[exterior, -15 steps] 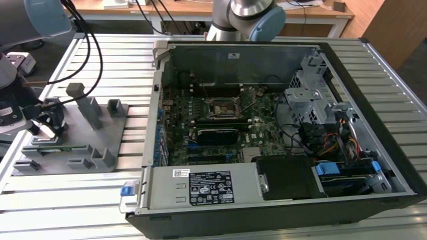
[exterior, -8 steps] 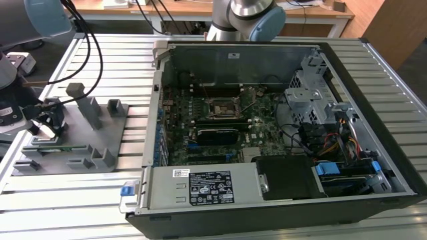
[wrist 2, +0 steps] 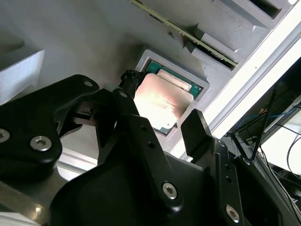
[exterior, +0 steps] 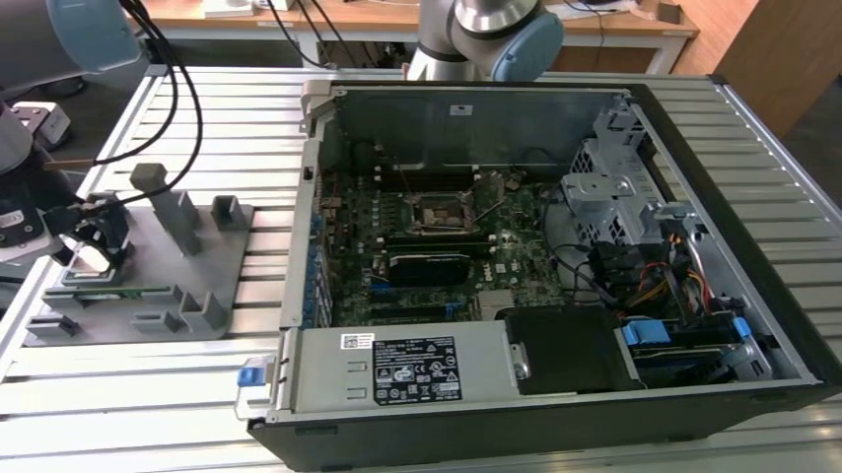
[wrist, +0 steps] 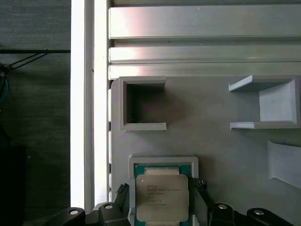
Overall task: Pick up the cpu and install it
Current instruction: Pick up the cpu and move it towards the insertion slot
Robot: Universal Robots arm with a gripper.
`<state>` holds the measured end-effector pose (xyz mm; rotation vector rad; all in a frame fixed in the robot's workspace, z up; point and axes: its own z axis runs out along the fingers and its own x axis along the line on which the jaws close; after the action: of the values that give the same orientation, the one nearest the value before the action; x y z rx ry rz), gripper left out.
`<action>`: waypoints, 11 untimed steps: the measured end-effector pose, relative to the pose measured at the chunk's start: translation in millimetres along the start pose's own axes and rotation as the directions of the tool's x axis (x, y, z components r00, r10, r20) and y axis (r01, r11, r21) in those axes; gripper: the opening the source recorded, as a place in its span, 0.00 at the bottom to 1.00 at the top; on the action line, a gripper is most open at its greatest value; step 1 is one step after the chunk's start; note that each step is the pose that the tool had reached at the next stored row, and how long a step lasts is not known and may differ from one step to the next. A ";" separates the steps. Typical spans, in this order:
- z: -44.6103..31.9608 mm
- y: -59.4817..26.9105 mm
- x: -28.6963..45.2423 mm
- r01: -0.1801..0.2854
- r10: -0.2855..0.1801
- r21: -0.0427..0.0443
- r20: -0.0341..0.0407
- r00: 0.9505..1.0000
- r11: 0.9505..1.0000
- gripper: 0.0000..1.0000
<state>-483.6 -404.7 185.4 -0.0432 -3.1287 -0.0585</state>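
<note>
While the cpu (wrist: 162, 197) lies flat, silver lid up, in a square pocket of the grey fixture tray (wrist: 211, 136), its near-square outline shows no clear long axis. The gripper (wrist: 162, 188) is spread wide, one finger past each of two opposite edges, holding nothing. The tray sits at the exterior view's left, beside the open computer case (exterior: 526, 99).

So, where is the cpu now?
In both wrist views the cpu lies in a square pocket of the gray holder, between the fingers of the open hand. The holder is at the exterior view's left, beside the computer case.
</note>
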 end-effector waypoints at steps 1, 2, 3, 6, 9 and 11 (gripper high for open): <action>-0.1 0.0 0.0 0.000 0.000 0.000 0.000 1.000 1.000 0.65; -0.3 0.0 0.0 0.000 0.000 0.000 0.000 1.000 1.000 0.64; -0.7 0.0 0.0 0.000 0.000 0.000 0.000 1.000 1.000 0.57; -0.7 0.0 0.0 0.000 0.000 0.000 0.000 1.000 1.000 0.53; -0.5 0.0 -0.1 0.000 0.000 0.000 0.000 1.000 1.000 0.53; -0.1 0.0 -0.1 0.000 0.000 0.000 0.000 1.000 1.000 0.53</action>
<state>-483.5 -404.8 185.4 -0.0432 -3.1283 -0.0581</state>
